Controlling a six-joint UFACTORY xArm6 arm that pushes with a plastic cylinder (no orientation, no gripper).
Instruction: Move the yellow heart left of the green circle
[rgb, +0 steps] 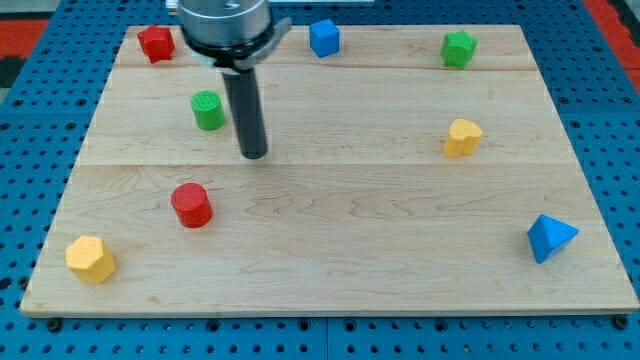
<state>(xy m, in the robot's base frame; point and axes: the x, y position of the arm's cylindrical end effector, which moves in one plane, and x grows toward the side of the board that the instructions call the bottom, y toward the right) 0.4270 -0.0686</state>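
Camera view: no claw shows — my tip (254, 155) stands just right of the green circle (208, 109), yellow heart (462, 137) far right.

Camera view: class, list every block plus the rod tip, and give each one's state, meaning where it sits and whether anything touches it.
my tip: just right of the green circle, not touching.
green circle: upper left, untouched.
yellow heart: right side, far from tip.
red cylinder: lower left.
yellow hexagon: bottom left corner.
red star: top left.
blue cube: top centre.
green star: top right.
blue pyramid: lower right.
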